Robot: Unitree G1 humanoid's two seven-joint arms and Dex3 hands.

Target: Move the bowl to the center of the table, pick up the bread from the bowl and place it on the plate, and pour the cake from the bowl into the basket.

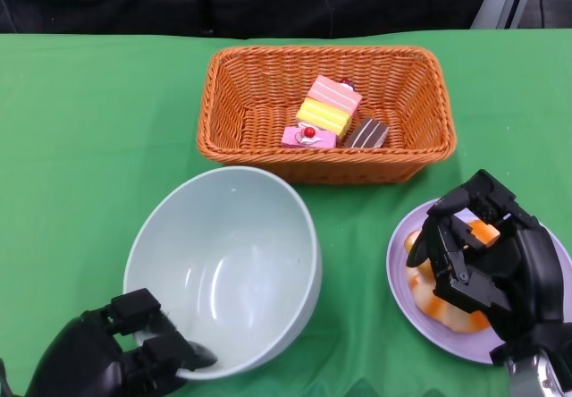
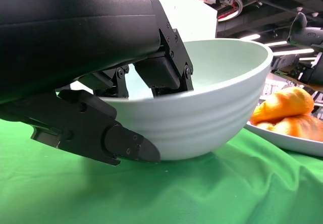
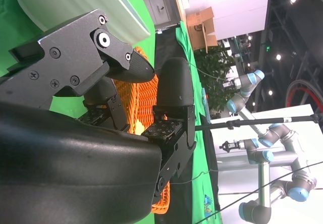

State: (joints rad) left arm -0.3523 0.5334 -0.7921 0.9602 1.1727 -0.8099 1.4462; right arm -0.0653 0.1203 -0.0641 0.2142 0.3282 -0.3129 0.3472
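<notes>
one pale green bowl (image 1: 223, 267), one wicker basket (image 1: 326, 111), one lilac plate (image 1: 407, 312), one bread piece (image 1: 438, 312) on it, four cake pieces (image 1: 331, 115) in basket, two black hands (image 1: 487, 254)

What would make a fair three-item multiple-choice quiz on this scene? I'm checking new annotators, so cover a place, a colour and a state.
1. Where are the cakes?
A. in the basket
B. in the bowl
C. on the plate

2. What colour is the plate?
A. orange
B. lavender
C. black

3. What is the left hand doing?
A. lying flat on the cloth
B. holding bread
C. gripping the bowl by its rim

Key: 1 A, the cakes lie inside the wicker walls. 2 B, the rim beside the bread is pale purple. 3 C, fingers sit inside and outside the rim in the left wrist view.
</notes>
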